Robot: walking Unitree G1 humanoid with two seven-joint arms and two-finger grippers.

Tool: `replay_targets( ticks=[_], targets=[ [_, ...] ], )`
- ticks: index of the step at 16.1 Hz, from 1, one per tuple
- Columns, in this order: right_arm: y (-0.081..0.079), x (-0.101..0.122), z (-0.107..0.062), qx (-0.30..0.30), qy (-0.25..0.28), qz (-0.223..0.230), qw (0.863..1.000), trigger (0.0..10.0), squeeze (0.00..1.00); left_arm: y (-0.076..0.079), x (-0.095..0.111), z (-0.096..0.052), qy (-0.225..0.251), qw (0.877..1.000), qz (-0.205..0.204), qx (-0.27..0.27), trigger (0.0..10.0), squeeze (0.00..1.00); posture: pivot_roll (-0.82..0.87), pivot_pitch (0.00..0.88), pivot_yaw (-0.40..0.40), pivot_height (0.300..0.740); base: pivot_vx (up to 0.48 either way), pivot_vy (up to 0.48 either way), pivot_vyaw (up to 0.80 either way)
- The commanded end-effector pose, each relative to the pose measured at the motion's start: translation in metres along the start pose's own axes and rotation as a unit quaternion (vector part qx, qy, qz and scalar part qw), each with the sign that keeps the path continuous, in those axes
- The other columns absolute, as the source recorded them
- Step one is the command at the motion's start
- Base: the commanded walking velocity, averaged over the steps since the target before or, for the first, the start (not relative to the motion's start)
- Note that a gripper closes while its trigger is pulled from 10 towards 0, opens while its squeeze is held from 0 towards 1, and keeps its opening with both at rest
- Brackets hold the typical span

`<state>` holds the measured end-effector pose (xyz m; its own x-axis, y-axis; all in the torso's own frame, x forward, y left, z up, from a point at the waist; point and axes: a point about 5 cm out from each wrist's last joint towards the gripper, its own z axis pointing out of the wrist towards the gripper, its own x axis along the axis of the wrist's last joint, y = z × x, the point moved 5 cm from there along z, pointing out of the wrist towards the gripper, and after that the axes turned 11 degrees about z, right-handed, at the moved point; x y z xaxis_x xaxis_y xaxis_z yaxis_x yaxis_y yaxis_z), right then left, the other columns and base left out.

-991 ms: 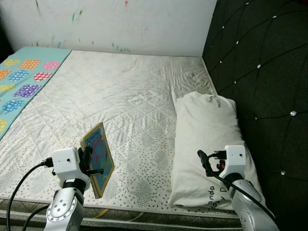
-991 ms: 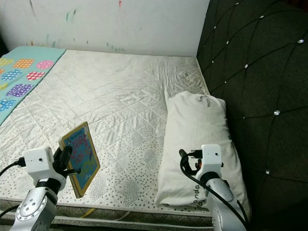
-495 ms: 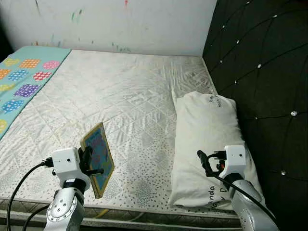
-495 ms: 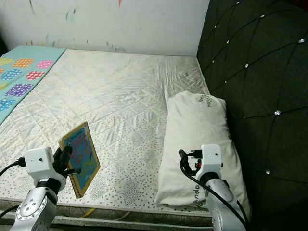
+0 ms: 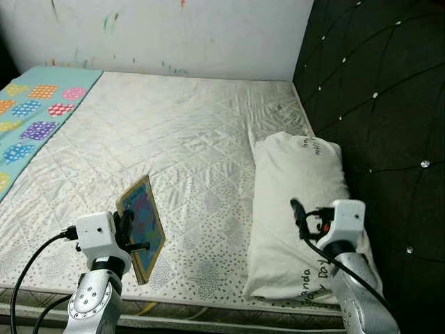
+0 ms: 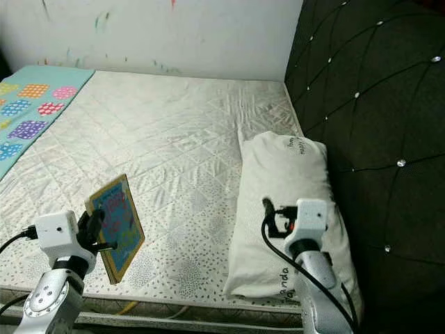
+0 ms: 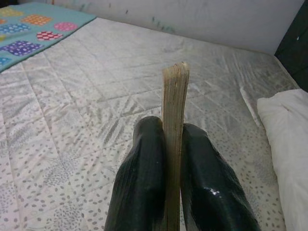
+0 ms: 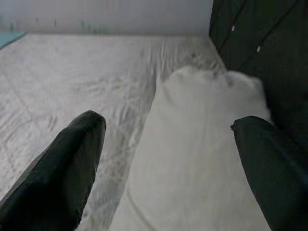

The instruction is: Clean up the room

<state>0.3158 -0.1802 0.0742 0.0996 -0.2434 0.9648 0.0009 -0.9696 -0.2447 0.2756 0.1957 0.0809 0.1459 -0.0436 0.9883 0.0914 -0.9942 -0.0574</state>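
A: Left gripper [image 7: 172, 159] status?
B: Clamped on the book [image 5: 143, 228], both fingers [image 7: 142, 183] pressed flat against its covers. Book stands on edge, tilted, above the near edge of the mattress [image 5: 181, 139].
A: Right gripper [image 8: 163, 159]?
B: Jaws spread wide, nothing between them. It hovers over the near end of the white pillow [image 5: 297, 188], which lies along the black tufted headboard [image 5: 375, 97].
A: Any bins or boxes?
B: Can't see one. Teal patterned blanket [image 5: 35, 118] lies on the far left of the bed.

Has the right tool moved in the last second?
Yes. The right tool has risen and now sits farther up the white pillow, toward the headboard.
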Motion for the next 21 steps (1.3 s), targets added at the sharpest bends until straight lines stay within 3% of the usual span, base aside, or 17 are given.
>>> replay_targets(
  ticks=[1,3,15,21],
  targets=[
    [0.002,0.003,-0.002,-0.002,0.003,-0.013,1.000,10.0,0.00,0.000,0.008,0.003,0.019,1.000,0.006,0.004,10.0,0.00,-0.07,0.000,-0.025,0.740,0.000,0.000,0.00],
    [0.005,-0.010,-0.005,-0.001,-0.029,-0.032,0.999,10.0,0.00,-0.003,0.006,0.002,0.020,1.000,0.006,0.007,10.0,0.00,-0.07,0.000,-0.027,0.740,0.000,0.000,0.00],
    [0.009,-0.033,-0.010,0.001,-0.055,0.002,0.998,10.0,0.00,-0.007,-0.015,0.006,0.003,1.000,0.008,0.017,10.0,0.00,-0.06,0.000,-0.031,0.740,0.000,0.000,0.00],
    [0.005,-0.028,-0.003,0.017,-0.045,0.003,0.999,10.0,0.00,0.006,0.004,0.012,0.038,0.999,0.008,-0.011,10.0,0.00,-0.07,0.000,-0.015,0.740,0.000,0.000,0.00]
  ],
)
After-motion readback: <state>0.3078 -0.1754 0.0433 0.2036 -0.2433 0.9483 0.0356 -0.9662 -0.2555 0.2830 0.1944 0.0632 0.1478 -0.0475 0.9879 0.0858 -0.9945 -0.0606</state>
